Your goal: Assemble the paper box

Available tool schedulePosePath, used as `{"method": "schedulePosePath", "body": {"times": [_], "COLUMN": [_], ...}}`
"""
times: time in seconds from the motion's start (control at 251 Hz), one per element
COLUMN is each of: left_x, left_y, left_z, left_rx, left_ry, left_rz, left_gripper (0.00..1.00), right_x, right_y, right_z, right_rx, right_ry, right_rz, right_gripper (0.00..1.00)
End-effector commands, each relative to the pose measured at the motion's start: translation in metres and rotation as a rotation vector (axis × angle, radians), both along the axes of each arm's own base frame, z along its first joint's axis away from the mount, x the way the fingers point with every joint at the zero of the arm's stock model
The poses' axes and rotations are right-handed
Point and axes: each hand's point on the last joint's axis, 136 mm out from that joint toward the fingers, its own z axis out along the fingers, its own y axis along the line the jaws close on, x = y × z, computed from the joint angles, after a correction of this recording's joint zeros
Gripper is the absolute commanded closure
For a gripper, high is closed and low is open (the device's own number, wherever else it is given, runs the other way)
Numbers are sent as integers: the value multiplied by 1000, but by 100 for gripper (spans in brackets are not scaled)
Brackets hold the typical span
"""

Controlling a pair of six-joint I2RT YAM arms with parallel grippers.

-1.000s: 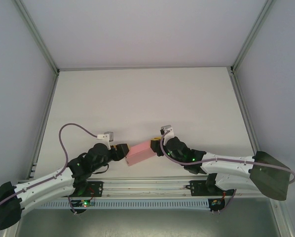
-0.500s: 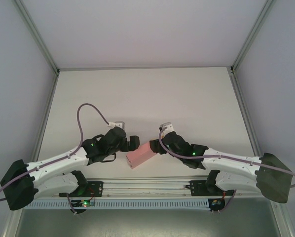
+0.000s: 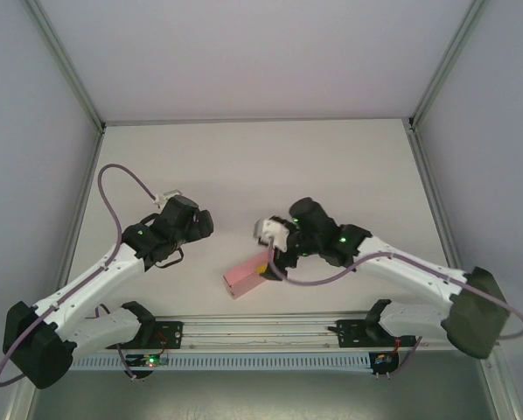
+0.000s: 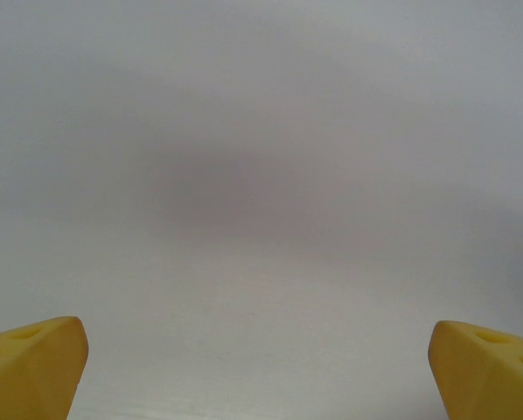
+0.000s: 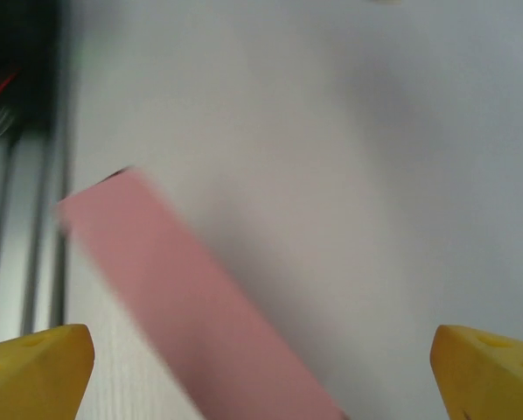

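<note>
listing one paper box (image 3: 247,276), pink, lying loose on the white counter (image 3: 261,166) close to its near edge, set on a slant, one end toward the rail (image 3: 261,325) and the other beneath the right hand (image 3: 268,261). form: a closed, shallow rectangular block, with no flap seen standing out from it. in the right wrist view the paper box (image 5: 191,297) shows a plain pink top face, blurred, so whether the end flaps are tucked home cannot be told. right hand: spread wide over the box's far end, yellow fingertips (image 5: 36,366) at the lower corners of its own view, gripping nothing. left hand (image 3: 198,225): well apart from the box, to its left and further back. in the left wrist view the left hand (image 4: 261,372) is likewise spread, with bare counter between its tips. progress, as a judgement: folding appears done or very nearly so, the item at rest and unheld. possibly left: a check of the end closures, then both arms drawn clear.
</note>
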Motion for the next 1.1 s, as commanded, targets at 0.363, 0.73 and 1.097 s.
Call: {"method": "schedulePosePath", "body": {"times": [0.363, 0.73, 1.097], "left_x": [-24, -28, -25], "left_y": [49, 60, 65], "left_z": [-9, -3, -4], "left_rx": [147, 149, 172], "left_ry": [16, -35, -47], "left_rz": [81, 119, 136], "left_gripper": [0, 0, 0], "right_x": [-5, 111, 121], "right_y": [13, -15, -42], "right_z": [-77, -44, -83], "right_rx": [-484, -603, -676], "right_ry": [-87, -611, -685], "right_rz": [420, -236, -432], "right_gripper": [21, 61, 33]}}
